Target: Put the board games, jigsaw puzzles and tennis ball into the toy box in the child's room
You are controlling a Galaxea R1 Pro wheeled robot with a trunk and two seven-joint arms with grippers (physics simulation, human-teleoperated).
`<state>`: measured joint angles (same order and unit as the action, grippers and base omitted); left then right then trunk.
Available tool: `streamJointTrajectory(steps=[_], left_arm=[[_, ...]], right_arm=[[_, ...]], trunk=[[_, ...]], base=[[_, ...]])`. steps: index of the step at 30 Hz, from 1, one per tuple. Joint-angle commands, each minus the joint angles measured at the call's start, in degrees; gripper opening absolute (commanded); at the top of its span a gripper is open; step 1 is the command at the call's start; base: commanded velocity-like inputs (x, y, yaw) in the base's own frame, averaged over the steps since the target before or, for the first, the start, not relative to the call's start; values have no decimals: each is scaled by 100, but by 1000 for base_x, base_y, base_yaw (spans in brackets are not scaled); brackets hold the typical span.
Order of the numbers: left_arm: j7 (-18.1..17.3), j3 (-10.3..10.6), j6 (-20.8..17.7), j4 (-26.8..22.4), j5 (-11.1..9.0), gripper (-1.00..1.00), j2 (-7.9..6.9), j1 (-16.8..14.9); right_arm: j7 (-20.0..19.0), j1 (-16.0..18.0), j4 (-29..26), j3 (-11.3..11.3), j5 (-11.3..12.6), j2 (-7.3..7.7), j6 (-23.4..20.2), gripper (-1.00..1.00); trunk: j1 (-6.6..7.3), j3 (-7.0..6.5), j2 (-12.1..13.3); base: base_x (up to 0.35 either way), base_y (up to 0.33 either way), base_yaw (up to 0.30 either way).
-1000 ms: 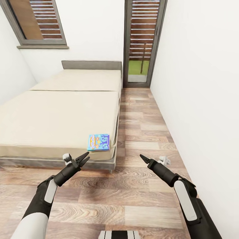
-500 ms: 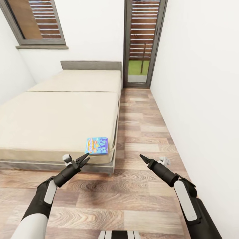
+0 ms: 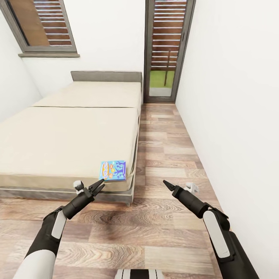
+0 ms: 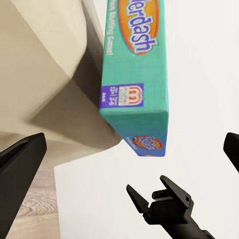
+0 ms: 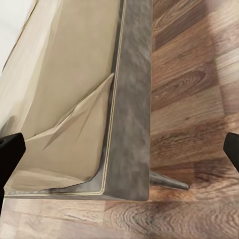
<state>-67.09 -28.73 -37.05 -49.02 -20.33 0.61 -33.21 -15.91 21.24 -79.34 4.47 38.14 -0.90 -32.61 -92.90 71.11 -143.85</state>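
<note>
A small blue board game (image 3: 113, 171) lies flat at the near right corner of the cream bed (image 3: 69, 135), close to the mattress edge. My left gripper (image 3: 102, 183) hovers open just in front of and below that corner, a short way from the box. In the left wrist view the box (image 4: 134, 74) looms close, teal-sided with purple lettering on an orange oval, between my spread fingers (image 4: 20, 167). My right gripper (image 3: 166, 183) is open over the floor to the right of the bed, holding nothing. The right wrist view looks down on the bed corner (image 5: 64, 99) and its grey frame (image 5: 132, 124).
A white wall (image 3: 232, 116) runs close along the right. Between it and the bed a wood-plank aisle (image 3: 166, 147) leads to a slatted glass door (image 3: 166, 50). A slatted window (image 3: 42, 27) sits above the far left of the bed.
The whole view shifted slightly a second ago, so the bed and box sit a little lower and further left in the picture. Both arms hold the same pose.
</note>
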Motion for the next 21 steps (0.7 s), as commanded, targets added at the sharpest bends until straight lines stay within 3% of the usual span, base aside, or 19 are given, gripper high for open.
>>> streamJointTrajectory(steps=[1, 21], left_arm=[[-6, -19, 5, -2, -50, 100, 9, -63], [-6, -11, 5, -2, -50, 100, 9, -63]], right_arm=[[-18, 3, -3, 18, 18, -6, -44, 100], [-18, 3, -3, 24, 18, 2, -44, 100]], trunk=[[1, 3, -2], [1, 3, -2]], base=[[0, 0, 0], [0, 0, 0]])
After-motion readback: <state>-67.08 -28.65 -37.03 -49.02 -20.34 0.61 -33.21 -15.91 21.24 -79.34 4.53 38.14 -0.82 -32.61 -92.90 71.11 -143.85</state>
